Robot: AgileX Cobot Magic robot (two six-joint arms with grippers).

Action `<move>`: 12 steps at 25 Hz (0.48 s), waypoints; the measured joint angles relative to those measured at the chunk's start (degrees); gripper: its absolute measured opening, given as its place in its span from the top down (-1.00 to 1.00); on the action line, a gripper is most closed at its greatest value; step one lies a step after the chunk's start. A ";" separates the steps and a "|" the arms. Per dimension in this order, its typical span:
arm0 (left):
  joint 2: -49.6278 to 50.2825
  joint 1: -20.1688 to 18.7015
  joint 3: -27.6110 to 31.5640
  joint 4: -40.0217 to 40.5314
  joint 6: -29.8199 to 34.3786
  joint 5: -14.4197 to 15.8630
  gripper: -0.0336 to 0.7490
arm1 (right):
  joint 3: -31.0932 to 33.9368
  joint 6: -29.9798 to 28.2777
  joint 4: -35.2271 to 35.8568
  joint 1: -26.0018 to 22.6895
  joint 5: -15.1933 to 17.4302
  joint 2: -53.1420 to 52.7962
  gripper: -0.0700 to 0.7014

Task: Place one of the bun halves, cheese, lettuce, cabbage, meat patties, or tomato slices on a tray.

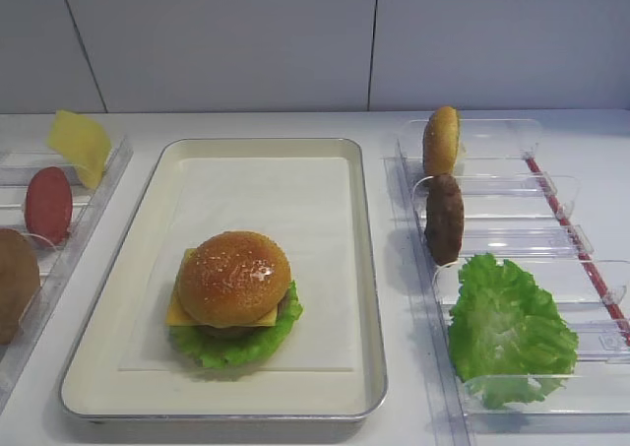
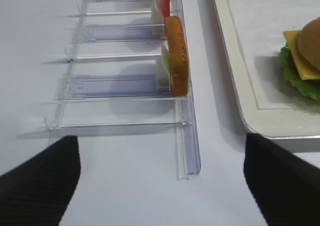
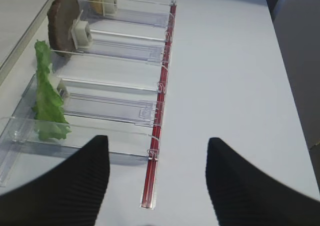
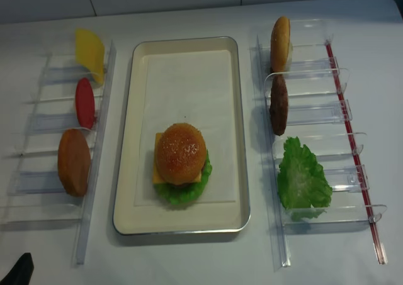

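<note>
Your sesame bun top (image 1: 234,277) sits on the stacked cheese (image 1: 179,311) and lettuce (image 1: 236,346) on the tray (image 1: 366,298) — both grippers, left gripper (image 2: 162,173) and right gripper (image 3: 157,173), hang spread and empty over the desk (image 3: 240,86) beside the clear bins (image 3: 120,61).

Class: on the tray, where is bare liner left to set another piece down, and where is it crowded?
The tray is bare across its far half, behind the sesame bun top, and in strips either side of the stack. The near middle is crowded: bun top, cheese and lettuce piled together.
</note>
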 joint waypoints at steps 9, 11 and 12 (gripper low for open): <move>0.00 -0.33 0.00 0.00 0.00 0.00 -0.70 | 0.00 0.00 0.00 0.00 -0.09 0.00 -0.33; 0.00 -0.33 0.00 0.00 0.00 0.00 -0.70 | 0.00 0.00 0.00 0.00 -0.09 0.00 -0.33; 0.00 -0.33 0.00 0.00 0.00 0.00 -0.70 | 0.00 0.00 0.00 0.00 -0.09 0.00 -0.33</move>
